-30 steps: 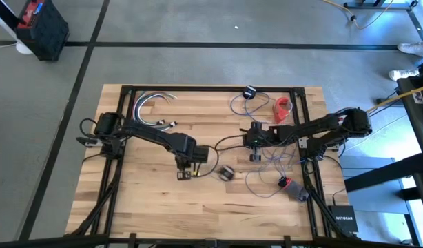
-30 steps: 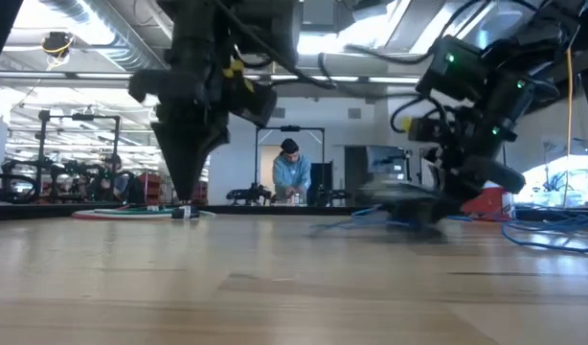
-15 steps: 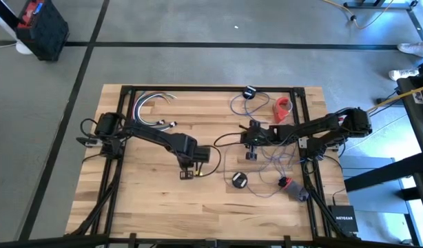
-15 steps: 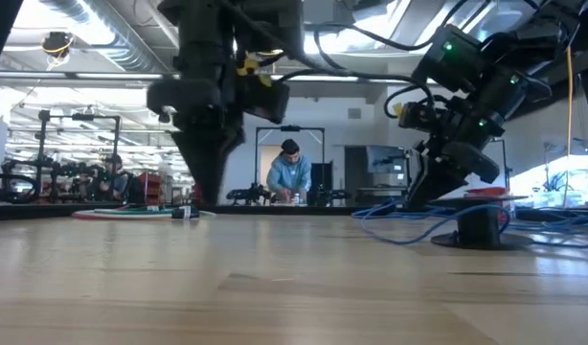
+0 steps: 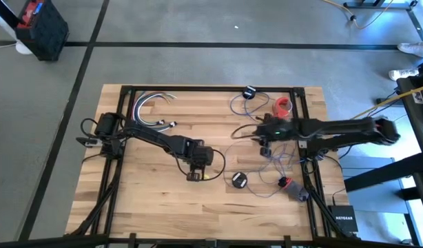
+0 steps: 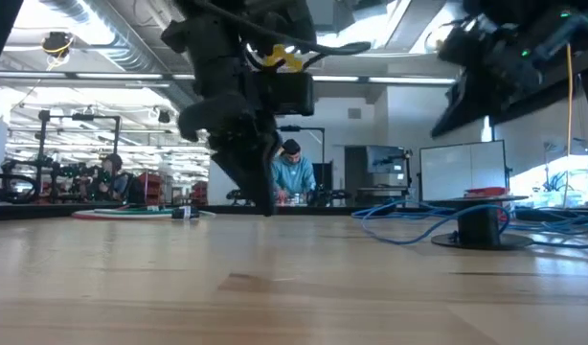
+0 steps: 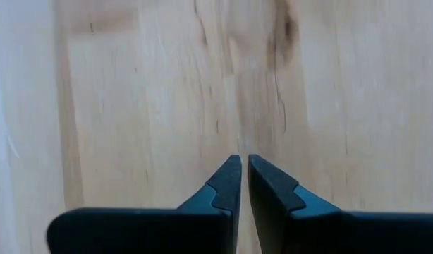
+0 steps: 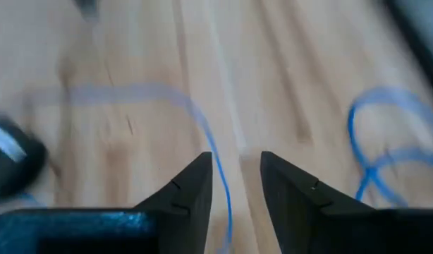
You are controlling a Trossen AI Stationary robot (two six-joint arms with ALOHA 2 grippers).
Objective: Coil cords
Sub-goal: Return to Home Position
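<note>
Worktop [image 5: 149, 207]: the near half is bare wood at the left and middle, with open room on every side of the left gripper [image 5: 194, 177]. That gripper hangs low over the middle, jaws together with only a hairline gap.

The right gripper [image 5: 264, 146] is right of centre, above the tangle, jaws apart with nothing between them.

The cord [image 6: 399, 213] lies in loose blue loops on the right half, between the right gripper and the near-right frame rail. Its black disc [image 5: 238, 180] rests flat just right of the left gripper, well apart from every edge.

Against half a second ago, the right arm has stretched out straighter and lifted, so in the low view its gripper shows high up at the right. The left gripper has shifted slightly nearer and to the right — the disc has not moved.
</note>
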